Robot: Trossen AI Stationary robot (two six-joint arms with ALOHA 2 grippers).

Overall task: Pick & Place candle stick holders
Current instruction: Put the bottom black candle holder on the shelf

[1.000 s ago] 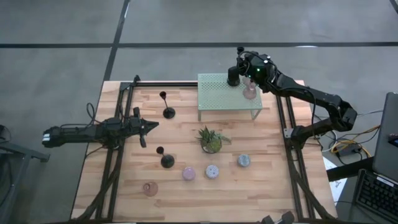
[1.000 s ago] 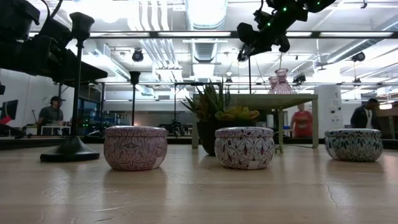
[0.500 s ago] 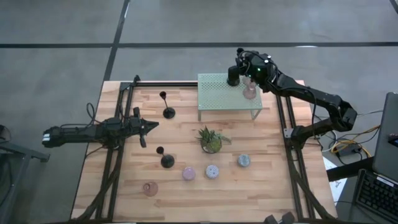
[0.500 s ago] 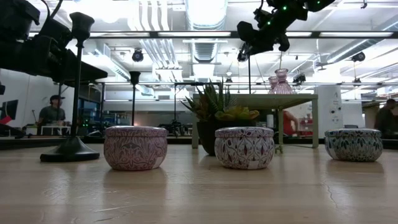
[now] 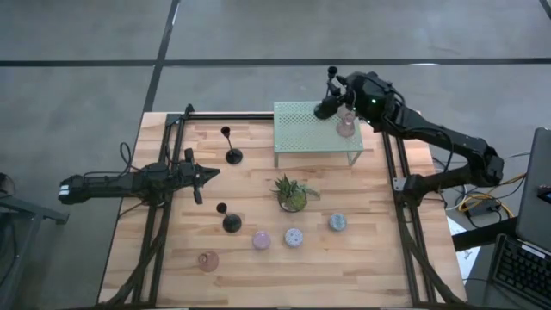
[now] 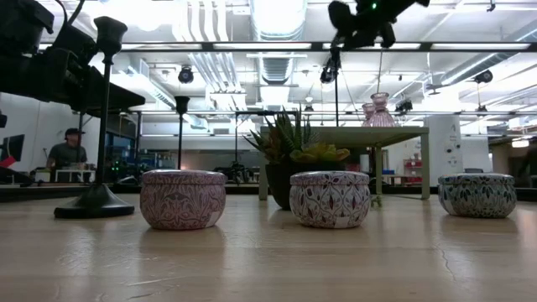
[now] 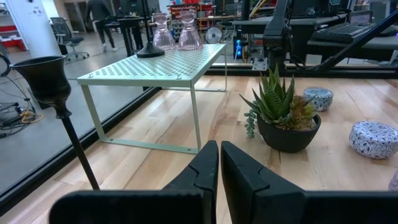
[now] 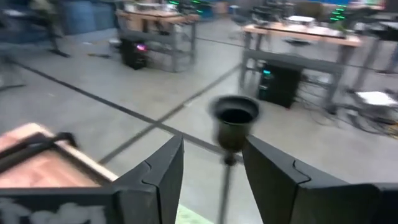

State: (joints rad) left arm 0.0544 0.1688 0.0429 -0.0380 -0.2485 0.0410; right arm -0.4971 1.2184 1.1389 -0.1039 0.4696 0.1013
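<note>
Candle stick holders first: in your high view one black candlestick (image 5: 328, 105) stands on the pale green mesh rack (image 5: 303, 127) at upper centre, next to a pink glass holder (image 5: 346, 127), and your right gripper (image 5: 343, 86) sits just right of it with its fingers spread, clear of the stem. Your left gripper (image 5: 209, 175) waits at mid-left, pinched closed on nothing. Two more candlesticks (image 5: 231, 155) (image 5: 229, 221) stand left of centre, and the pink (image 5: 261, 240), lilac (image 5: 294, 236) and blue (image 5: 337, 222) tins run along the lower middle below the plant (image 5: 293, 193). Low view: the tins (image 6: 182, 199) line the foreground, rack table (image 6: 369, 134) behind. Right wrist view: the candlestick's cup (image 8: 235, 120) shows between your parted fingers (image 8: 163, 168), just released.
</note>
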